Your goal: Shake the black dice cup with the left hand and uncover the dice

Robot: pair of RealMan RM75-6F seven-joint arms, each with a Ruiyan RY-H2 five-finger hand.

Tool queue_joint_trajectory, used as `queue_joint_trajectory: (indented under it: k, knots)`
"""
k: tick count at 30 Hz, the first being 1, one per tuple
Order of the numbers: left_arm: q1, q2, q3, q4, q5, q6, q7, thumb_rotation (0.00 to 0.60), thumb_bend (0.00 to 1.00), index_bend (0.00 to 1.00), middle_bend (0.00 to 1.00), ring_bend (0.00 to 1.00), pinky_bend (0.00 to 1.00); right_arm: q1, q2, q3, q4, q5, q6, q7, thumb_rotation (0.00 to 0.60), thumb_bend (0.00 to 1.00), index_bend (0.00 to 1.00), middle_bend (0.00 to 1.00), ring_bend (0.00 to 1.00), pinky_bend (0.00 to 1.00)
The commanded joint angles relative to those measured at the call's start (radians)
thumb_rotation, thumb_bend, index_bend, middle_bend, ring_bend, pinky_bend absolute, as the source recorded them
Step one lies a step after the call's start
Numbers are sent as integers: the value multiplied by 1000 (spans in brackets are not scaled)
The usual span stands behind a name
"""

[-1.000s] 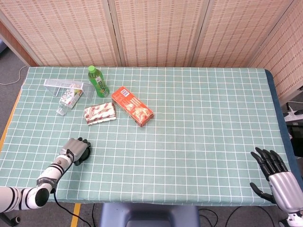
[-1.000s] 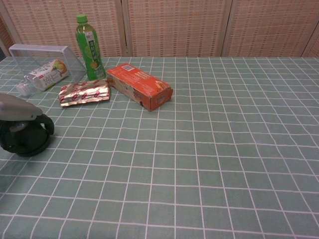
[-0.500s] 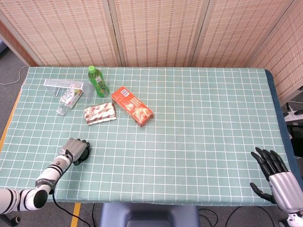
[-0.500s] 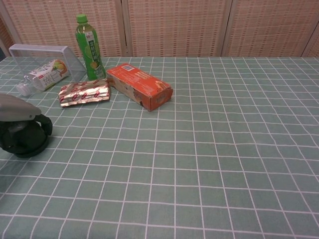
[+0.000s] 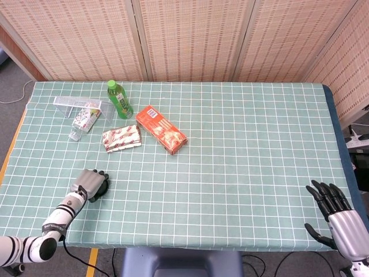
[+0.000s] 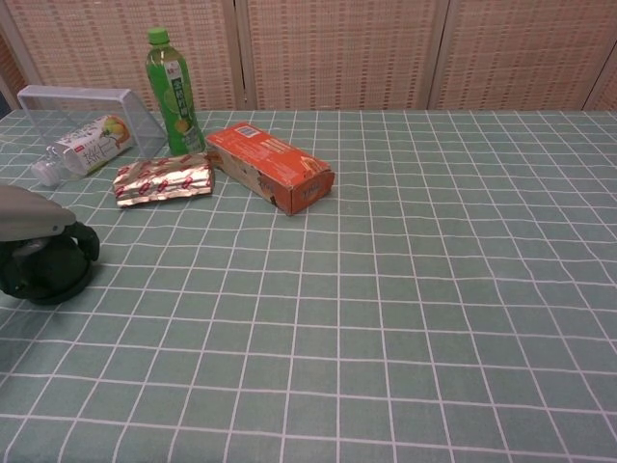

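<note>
The black dice cup stands on the checked cloth near the table's front left edge, mostly covered from above in the head view. My left hand lies over its top with the fingers wrapped around its sides, also seen at the left edge of the chest view. No dice are visible; the cup hides whatever is under it. My right hand hovers off the table's front right corner, fingers spread and holding nothing.
At the back left stand a green bottle, a clear plastic tray with a lying water bottle, a foil snack pack and an orange box.
My left hand and the cup have slid slightly left and toward the front edge over the second. The right hand has barely moved.
</note>
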Motion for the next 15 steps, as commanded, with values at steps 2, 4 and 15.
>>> queue_joint_trajectory:
  k: [2, 4, 15]
  knots:
    - [25, 9, -9, -9, 36, 13, -15, 600, 452, 642, 615, 606, 943, 0, 0, 0, 0, 0, 0, 1, 600, 196, 0, 0, 0, 0]
    - [32, 9, -10, -4, 39, 7, -12, 600, 458, 663, 634, 623, 957, 1, 0, 0, 1, -1, -1, 1, 600, 196, 0, 0, 0, 0]
    - [61, 44, -69, -27, 101, 10, -73, 600, 509, 720, 692, 674, 1000, 3, -2, 1, 0, 2, -6, 0, 600, 196, 0, 0, 0, 0]
